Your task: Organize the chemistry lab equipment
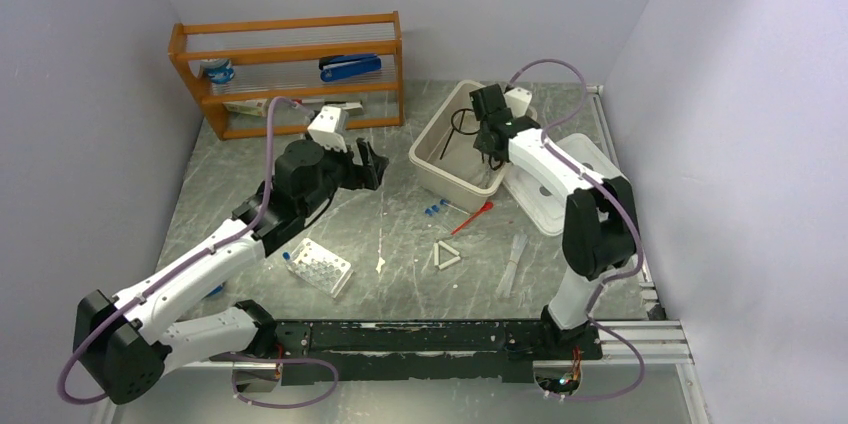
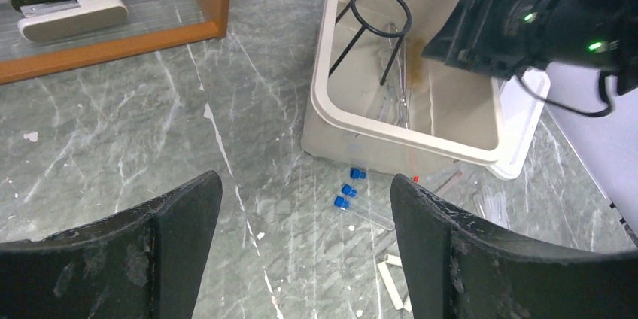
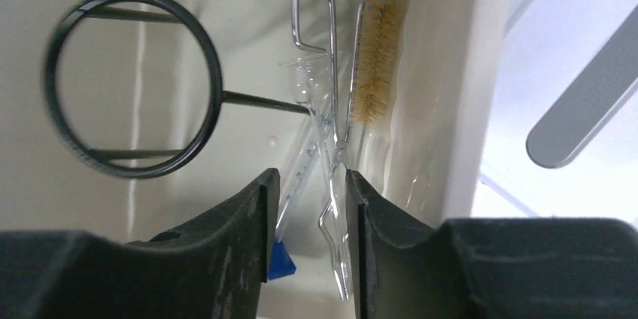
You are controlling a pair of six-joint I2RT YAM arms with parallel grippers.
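Observation:
My right gripper (image 1: 490, 140) hangs inside the beige bin (image 1: 437, 161), its jaws a little apart and open (image 3: 308, 183) with nothing held. Below it in the bin lie the black wire tripod (image 3: 217, 86), the metal scissor-forceps (image 3: 332, 48), the bristle brush (image 3: 369, 63) and a clear pipette with a blue end (image 3: 281, 262). My left gripper (image 1: 372, 166) hovers wide open (image 2: 305, 206) over the table left of the bin. Blue-capped vials (image 2: 347, 191), the red spoon (image 1: 472, 217), the white triangle (image 1: 447, 256), clear tubes (image 1: 513, 262) and the white holed rack (image 1: 320, 266) lie on the table.
A wooden shelf (image 1: 290, 74) at the back left carries a blue stapler (image 1: 350, 67) and stationery. A white lid (image 1: 545, 206) lies against the bin's right side. Walls close in on both sides, and a black rail (image 1: 430, 336) runs along the near edge.

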